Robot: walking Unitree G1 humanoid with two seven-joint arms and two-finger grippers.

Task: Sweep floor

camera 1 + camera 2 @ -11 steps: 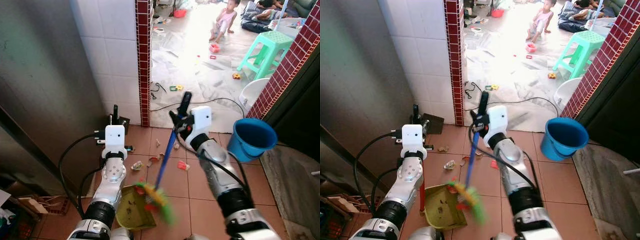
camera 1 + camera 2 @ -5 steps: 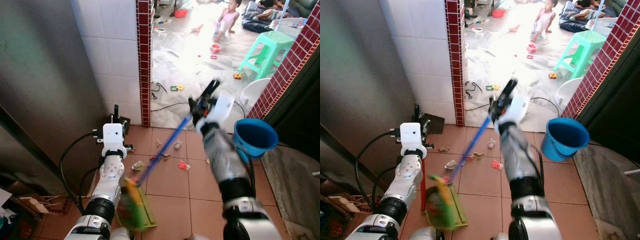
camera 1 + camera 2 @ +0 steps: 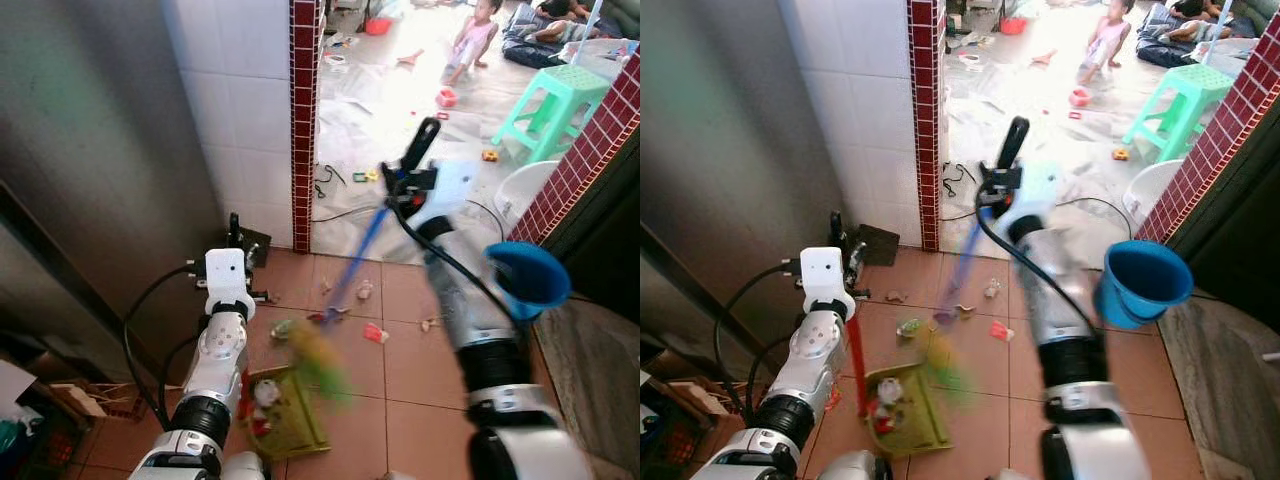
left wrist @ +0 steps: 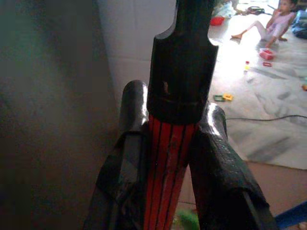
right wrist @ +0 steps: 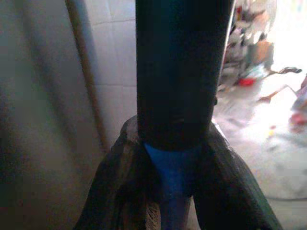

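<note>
My right gripper (image 3: 406, 190) is shut on a broom's blue handle (image 3: 362, 248), just below its black grip (image 5: 175, 72). The handle slants down to the green and yellow broom head (image 3: 322, 358), blurred in motion just beyond the dustpan. My left gripper (image 4: 171, 104) is shut on the red dustpan handle (image 3: 855, 350) under its black cap (image 4: 184, 62). The yellow-green dustpan (image 3: 905, 412) rests on the terracotta tiles with white and red scraps in it. Loose litter (image 3: 375, 333) lies on the tiles ahead.
A red brick pillar (image 3: 303, 120) and a white tiled wall stand ahead on the left. To the right are a blue bucket (image 3: 535, 280), a white basin (image 3: 520, 188) and a brick wall. Beyond are a green stool (image 3: 548, 98), a cable, toys and a seated child (image 3: 475, 35).
The broom head swung left onto the dustpan, then back out to the right and forward. My right gripper rose and moved right. White and red scraps now lie in the pan.
</note>
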